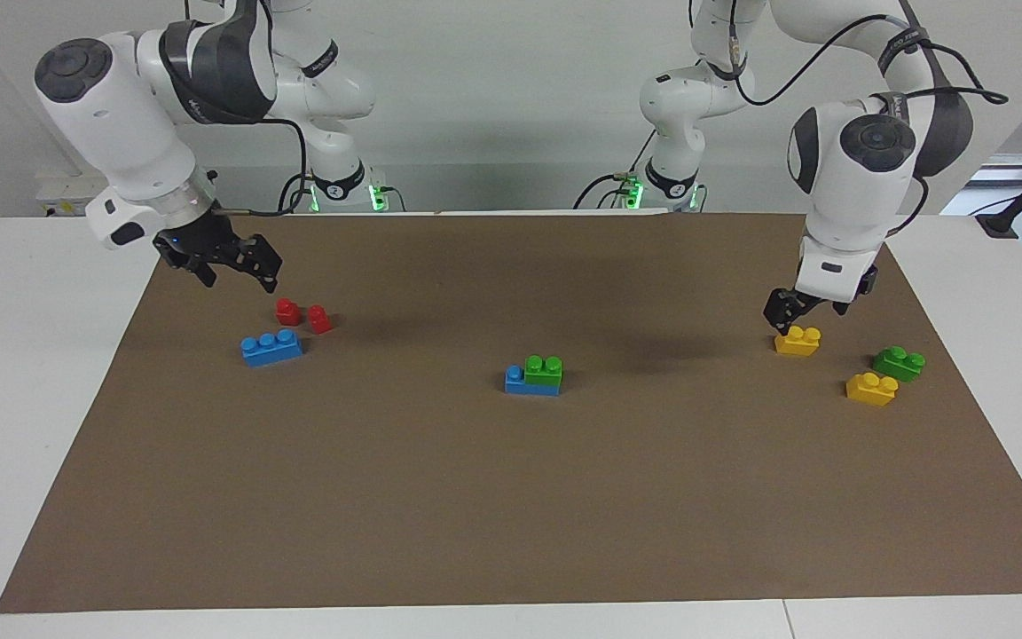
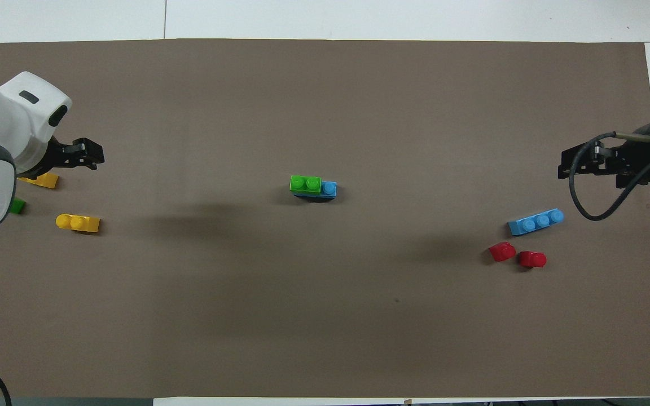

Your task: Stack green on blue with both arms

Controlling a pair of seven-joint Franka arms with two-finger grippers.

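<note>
even light, soft shadows

the light is bright and even, and it comes from above. wide, soft shadows lie on the brown mat [image 1: 511, 497] near the middle, and a small dark one beside the stacked bricks. both views are sharp, with no glare.

Mid-mat: small green two-stud plastic brick [image 1: 544, 368] sits on a blue three-stud plastic brick [image 1: 518, 382], covering its studs toward the left arm's end. Brown paper mat [image 1: 511, 497] on white table [image 1: 23, 355].

Right arm's end: second blue three-stud brick [image 1: 271, 347]; two red one-stud bricks [image 1: 302, 315] just beside it, nearer the robots.

Left arm's end: two yellow two-stud bricks [image 1: 797, 341] [image 1: 871, 389], second green brick [image 1: 899, 362] close together, apart from each other.
</note>
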